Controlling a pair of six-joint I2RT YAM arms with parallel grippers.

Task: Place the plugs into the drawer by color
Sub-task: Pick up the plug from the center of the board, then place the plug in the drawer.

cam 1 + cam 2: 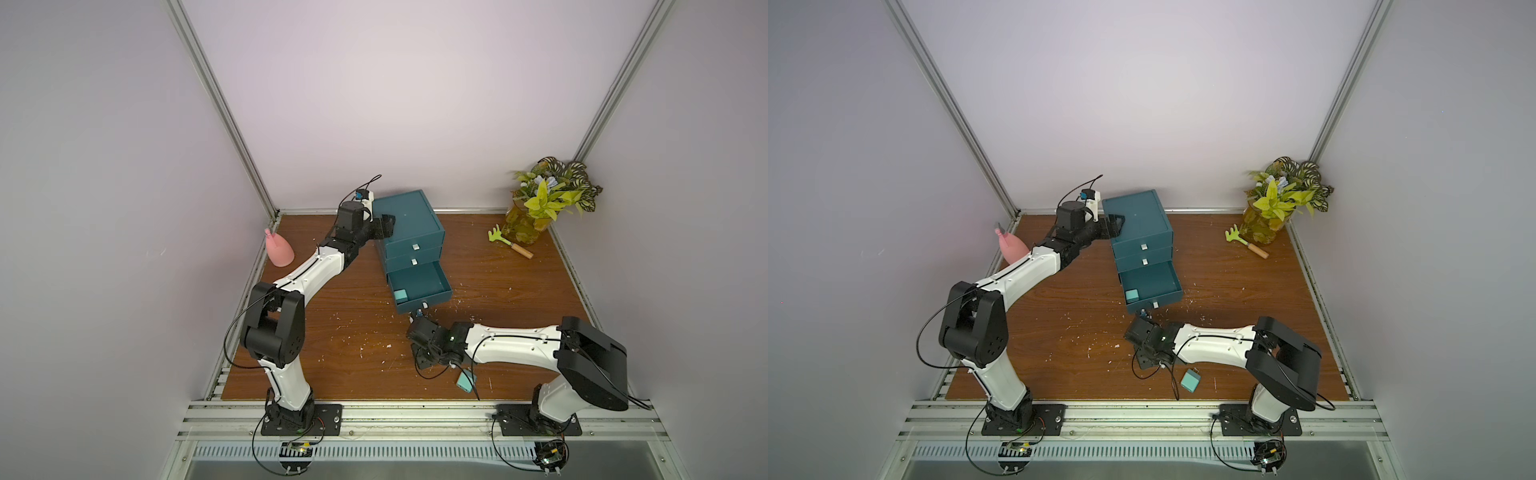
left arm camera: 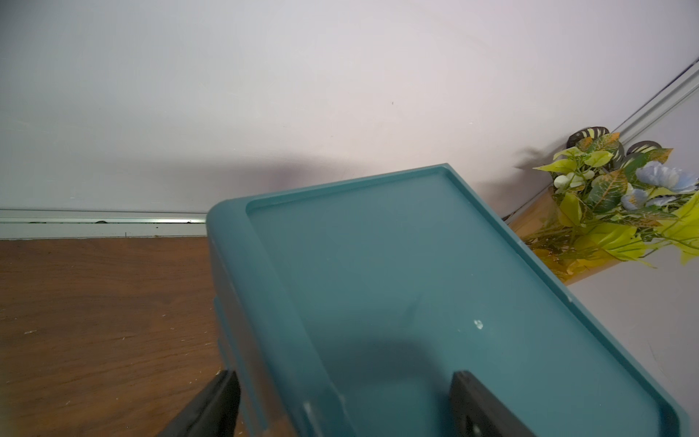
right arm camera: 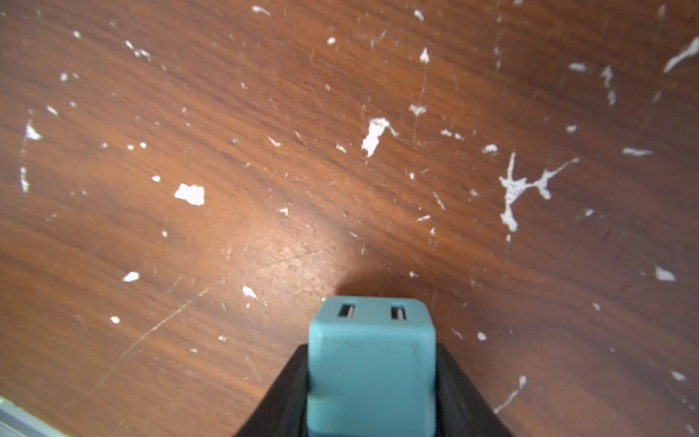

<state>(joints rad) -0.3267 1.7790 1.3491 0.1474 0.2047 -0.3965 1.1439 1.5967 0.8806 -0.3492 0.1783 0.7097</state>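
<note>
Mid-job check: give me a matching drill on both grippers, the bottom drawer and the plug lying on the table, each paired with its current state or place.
Things:
1. left gripper
2. right gripper
3. bottom drawer
4. loose plug

States or places:
A. pulled open, one stored plug inside
B. on the table beside the right arm
C. jaws open, astride the cabinet's top edge
D. jaws closed on a blue-teal plug

Pairs: 1-C, 2-D, 3-A, 4-B
</note>
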